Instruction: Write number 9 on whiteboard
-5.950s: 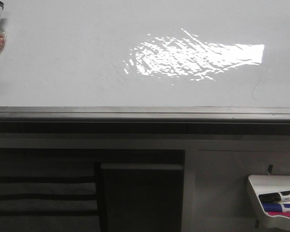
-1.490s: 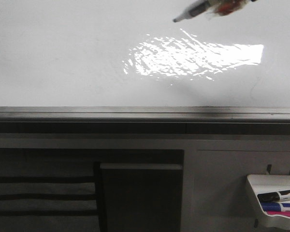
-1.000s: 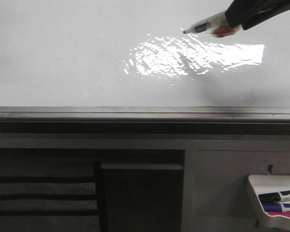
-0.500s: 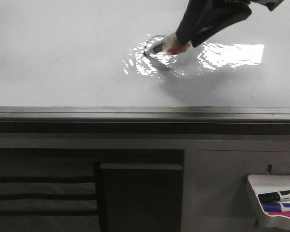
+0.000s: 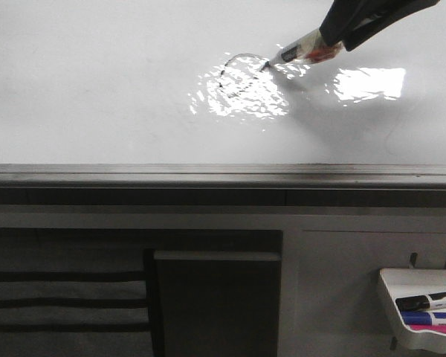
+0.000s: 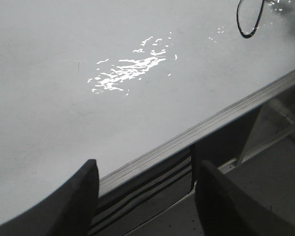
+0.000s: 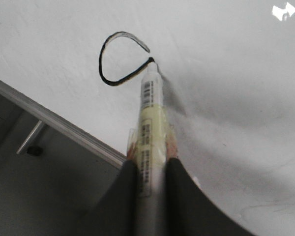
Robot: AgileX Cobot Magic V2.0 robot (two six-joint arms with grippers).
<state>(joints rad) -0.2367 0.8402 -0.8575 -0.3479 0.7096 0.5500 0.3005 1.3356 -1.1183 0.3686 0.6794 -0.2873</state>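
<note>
The loop of the number 9 is nearly closed on the whiteboard, just above its ledge. The marker is clenched by the right gripper; the stem is judged next. The left gripper is held released.

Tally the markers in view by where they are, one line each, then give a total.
Held in the right gripper, tip on the whiteboard: 1 marker
Lying in the small white tray: 3 markers, black, blue, pink
Total: 4 markers
</note>
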